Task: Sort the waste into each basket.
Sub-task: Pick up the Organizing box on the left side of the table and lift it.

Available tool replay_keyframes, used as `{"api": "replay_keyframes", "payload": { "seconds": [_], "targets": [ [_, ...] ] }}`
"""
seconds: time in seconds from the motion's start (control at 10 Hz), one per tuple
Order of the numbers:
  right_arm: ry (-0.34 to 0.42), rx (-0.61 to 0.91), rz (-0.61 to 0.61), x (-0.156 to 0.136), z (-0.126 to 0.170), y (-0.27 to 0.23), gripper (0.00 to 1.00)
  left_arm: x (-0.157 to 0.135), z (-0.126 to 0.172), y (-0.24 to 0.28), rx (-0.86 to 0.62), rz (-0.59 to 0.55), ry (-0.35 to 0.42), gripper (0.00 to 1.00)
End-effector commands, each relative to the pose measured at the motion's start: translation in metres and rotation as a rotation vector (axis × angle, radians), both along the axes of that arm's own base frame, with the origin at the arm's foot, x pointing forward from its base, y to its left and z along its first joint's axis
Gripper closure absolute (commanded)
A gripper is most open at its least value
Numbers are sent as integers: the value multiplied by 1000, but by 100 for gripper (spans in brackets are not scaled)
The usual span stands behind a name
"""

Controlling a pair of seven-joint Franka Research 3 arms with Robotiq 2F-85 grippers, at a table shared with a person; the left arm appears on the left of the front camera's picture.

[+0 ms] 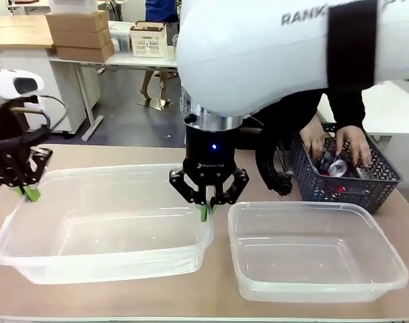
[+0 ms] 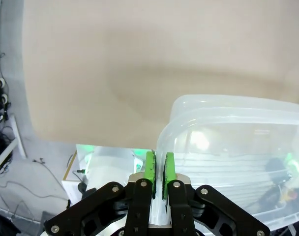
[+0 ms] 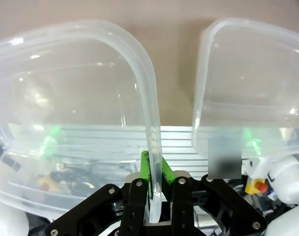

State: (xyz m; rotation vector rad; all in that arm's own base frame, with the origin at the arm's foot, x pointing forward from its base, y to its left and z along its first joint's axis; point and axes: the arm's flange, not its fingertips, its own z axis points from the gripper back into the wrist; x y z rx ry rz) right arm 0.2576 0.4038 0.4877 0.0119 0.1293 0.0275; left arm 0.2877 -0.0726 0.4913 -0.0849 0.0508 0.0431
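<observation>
1. The left tool [image 1: 28, 193] points downward, pinched on the left rim of the left tub [image 1: 103, 259]. Its wrist view shows the green pads [image 2: 150, 167] squeezing that rim.
2. The right tool [image 1: 206, 210] hangs vertically, clamped on the same tub's right rim.
3. The right tub [image 1: 312, 286] sits just beside it on the surface [image 1: 124, 156].
4. The person's hands [image 1: 356, 142] reach among crushed cans [image 1: 337, 167] in the dark lattice basket [image 1: 339, 192].

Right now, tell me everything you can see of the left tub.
The left tub is a clear, colourless plastic rectangle with rounded corners and a rolled rim. It is empty and upright at the near left of the table; whether it is lifted I cannot tell. The left gripper is shut on its left rim and the right gripper on its right rim, a pad on either side of the wall. It stands close beside the right tub, not touching it.
</observation>
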Motion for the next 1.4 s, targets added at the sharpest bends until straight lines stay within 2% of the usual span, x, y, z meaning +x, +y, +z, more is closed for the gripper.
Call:
{"api": "replay_keyframes", "payload": {
  "seconds": [0.0, 0.1, 0.2, 0.4, 0.5, 0.7, 0.9, 1.0, 1.1, 1.3],
  "targets": [
    [-7, 15, 41, 5, 4, -11, 94, -1, 7, -2, -2, -5, -10, 91],
    [23, -22, -17, 16, -6, -31, 94, 5, 19, -23, -41, 98, -86, 91],
    [50, -21, -31, 21, -13, -55, 94, 13, 28, -51, -160, 163, -78, 91],
    [79, -19, -51, 22, -16, -100, 94, 38, 32, -112, -147, 164, -75, 91],
    [89, -9, -85, 20, -14, -122, 94, 50, 30, -147, -112, 131, -105, 91],
    [64, 20, -148, 8, -3, -163, 94, 59, 15, -193, -46, 54, -83, 91],
    [75, 27, -182, 8, -7, -185, 94, 57, 10, -208, -107, 24, -61, 91],
    [21, 58, -232, 13, -13, -184, 94, 56, 8, -201, -143, 24, -80, 91],
    [58, -43, -184, 12, -3, -188, 94, 55, 0, -203, -54, -24, -59, 91],
    [58, -43, -184, 12, -3, -188, 94, 55, 0, -203, -54, -24, -59, 91]
  ]
}}
